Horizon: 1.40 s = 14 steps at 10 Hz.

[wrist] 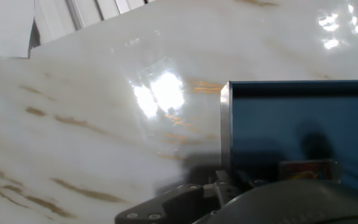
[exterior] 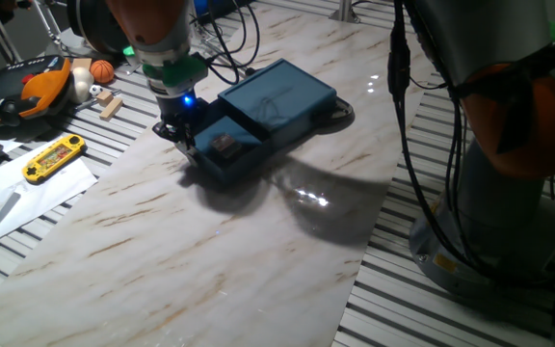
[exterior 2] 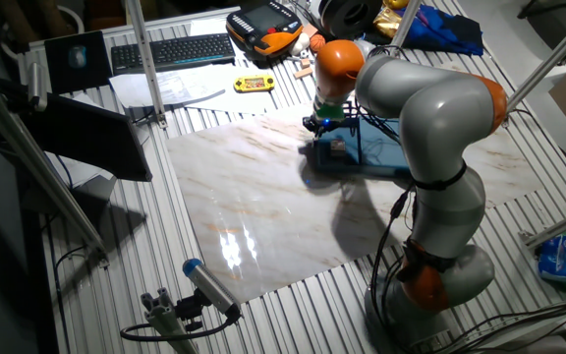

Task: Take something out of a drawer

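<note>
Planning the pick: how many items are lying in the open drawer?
1: a small packet lies in the pulled-out drawer, right beside the gripper. The arm may hide others.

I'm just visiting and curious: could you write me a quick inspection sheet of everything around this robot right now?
Surface: marble-patterned board on a slatted table.
Job's things: blue box with its drawer pulled open; small packet lying inside.
Clutter: yellow handheld game, papers, keyboard, small orange ball.
Gripper: gripper low at the drawer's edge; jaw state unclear.
Cables: black cables hanging by the arm.
Surroundings: metal frame poles.
</note>
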{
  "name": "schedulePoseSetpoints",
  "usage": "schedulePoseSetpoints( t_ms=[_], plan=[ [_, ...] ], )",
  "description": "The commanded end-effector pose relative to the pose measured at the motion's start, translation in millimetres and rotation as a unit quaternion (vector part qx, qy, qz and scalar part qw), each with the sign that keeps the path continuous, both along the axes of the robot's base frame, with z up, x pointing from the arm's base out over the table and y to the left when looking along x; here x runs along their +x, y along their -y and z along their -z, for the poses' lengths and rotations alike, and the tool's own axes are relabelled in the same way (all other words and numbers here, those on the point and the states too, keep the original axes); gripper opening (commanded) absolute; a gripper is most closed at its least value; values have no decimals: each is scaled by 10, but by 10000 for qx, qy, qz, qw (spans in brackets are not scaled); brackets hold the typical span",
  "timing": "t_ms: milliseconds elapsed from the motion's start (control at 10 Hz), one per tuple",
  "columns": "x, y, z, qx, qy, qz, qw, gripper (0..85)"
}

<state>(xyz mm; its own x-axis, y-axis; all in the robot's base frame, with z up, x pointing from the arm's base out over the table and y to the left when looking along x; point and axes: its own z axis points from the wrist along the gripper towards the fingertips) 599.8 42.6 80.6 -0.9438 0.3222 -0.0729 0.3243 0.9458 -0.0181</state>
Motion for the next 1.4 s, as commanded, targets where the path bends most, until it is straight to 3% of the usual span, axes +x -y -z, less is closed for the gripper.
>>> schedulePoseSetpoints(
  t_ms=[0,300,400,700,1000,1100,1300],
  plan=[
    [4,-9,-17,-9,2,15,10000,510],
    [17,37,-184,-1,-52,17,10000,510],
    [20,60,-265,3,-85,-43,10000,340],
    [-71,186,-401,-24,-70,-235,9997,340],
    [-186,364,-363,-33,1,-361,9993,340],
    [-205,410,-324,-42,16,-376,9993,510],
    [-244,466,-290,-95,-1,-376,9992,510]
  ],
)
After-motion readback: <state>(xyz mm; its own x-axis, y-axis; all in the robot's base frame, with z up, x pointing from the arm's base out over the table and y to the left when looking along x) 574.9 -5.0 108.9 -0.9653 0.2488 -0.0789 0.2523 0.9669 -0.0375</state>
